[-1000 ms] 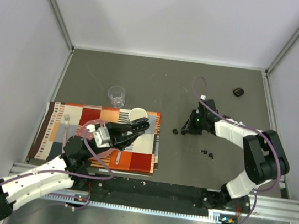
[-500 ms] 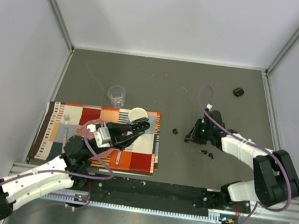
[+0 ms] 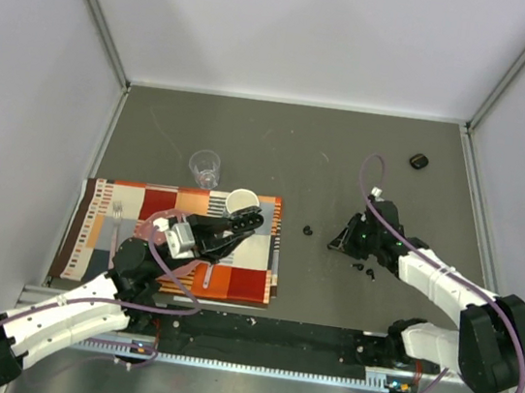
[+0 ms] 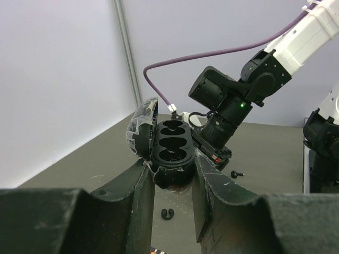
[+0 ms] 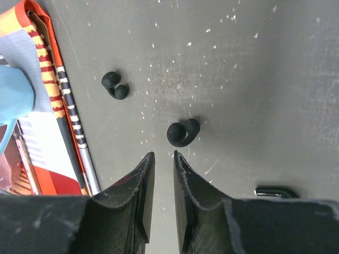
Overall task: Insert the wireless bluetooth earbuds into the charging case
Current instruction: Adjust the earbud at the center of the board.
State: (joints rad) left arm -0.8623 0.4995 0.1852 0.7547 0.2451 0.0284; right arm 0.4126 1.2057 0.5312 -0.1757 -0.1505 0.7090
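Observation:
My left gripper [image 3: 244,223] is shut on the open black charging case [image 4: 172,140] and holds it above the cloth; its lid [image 4: 140,128] is swung left and both sockets look empty. My right gripper [image 5: 163,154] hangs low over the table, its jaws a narrow gap apart with nothing between them. One black earbud [image 5: 183,132] lies just ahead of its fingertips, and another [image 5: 115,85] lies farther on by the cloth edge, also seen in the top view [image 3: 308,230]. Two more earbuds [image 3: 364,269] lie beside the right arm [image 3: 337,241].
A light blue mug [image 3: 240,200], a clear cup [image 3: 205,167] and a fork [image 3: 116,225] stand on or by the checked cloth [image 3: 154,203]. A second black case [image 3: 418,161] lies at the far right. A black earbud's stem [image 5: 273,190] lies near my right fingers.
My right gripper has drawn back to the right and nearer, away from the earbud by the cloth edge. The left gripper and the case have not moved.

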